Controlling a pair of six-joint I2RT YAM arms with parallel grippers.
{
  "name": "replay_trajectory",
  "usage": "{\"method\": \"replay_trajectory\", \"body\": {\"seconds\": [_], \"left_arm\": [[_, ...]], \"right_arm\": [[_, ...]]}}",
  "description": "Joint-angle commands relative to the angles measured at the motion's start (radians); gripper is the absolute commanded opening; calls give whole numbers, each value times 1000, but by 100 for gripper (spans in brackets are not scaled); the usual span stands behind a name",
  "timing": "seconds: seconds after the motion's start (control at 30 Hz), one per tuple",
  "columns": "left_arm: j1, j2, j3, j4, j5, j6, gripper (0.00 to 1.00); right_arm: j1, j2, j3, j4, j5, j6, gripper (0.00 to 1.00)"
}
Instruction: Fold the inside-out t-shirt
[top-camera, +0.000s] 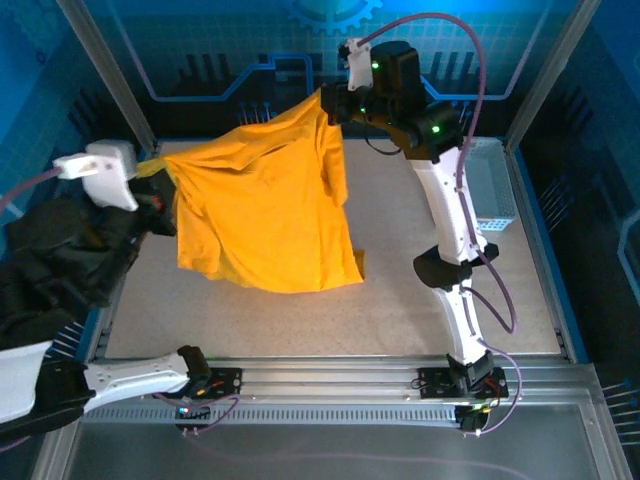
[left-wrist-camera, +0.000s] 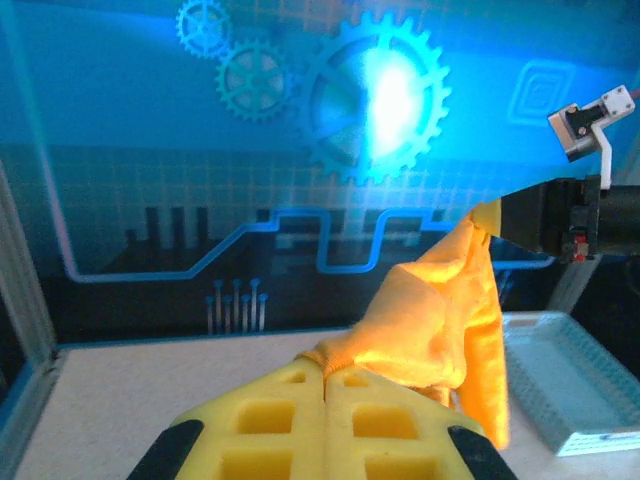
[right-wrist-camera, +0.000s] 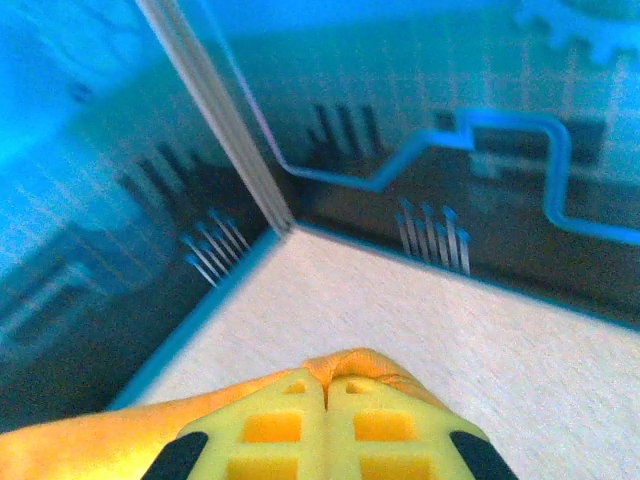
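The inside-out t-shirt is orange-yellow and hangs stretched in the air between my two grippers, its lower hem drooping toward the table. My left gripper is shut on one top corner at the left side of the table; in the left wrist view its yellow fingers pinch a bunched edge of the t-shirt. At the back, my right gripper is shut on the other top corner. In the right wrist view the right gripper presses together over a fold of the t-shirt.
A pale perforated basket sits at the table's right edge, behind the right arm, and shows in the left wrist view as the basket. My black left arm is raised at the table's left side. The speckled tabletop is bare in front.
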Motion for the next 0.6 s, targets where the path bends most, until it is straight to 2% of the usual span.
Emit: {"method": "replay_trajectory", "body": {"seconds": [0.0, 0.1, 0.17, 0.27, 0.37, 0.47, 0.57], "left_arm": [[8, 63, -63, -4, -77, 33, 0], [25, 57, -167, 83, -88, 73, 0], [70, 53, -229, 135, -106, 93, 0], [209, 70, -266, 114, -74, 52, 0], [361, 92, -249, 44, -22, -12, 0], [470, 103, -157, -23, 65, -70, 0], [509, 107, -20, -37, 117, -47, 0]], "right_arm": [[-7, 9, 72, -111, 139, -80, 0], [-5, 28, 72, -143, 145, -160, 0], [10, 36, 72, -147, 120, -241, 0], [34, 43, 72, -152, 159, -362, 0], [1, 20, 73, -129, 199, -364, 0], [-48, 7, 72, -60, 77, -275, 0], [-38, 14, 71, 30, -73, -207, 0]]}}
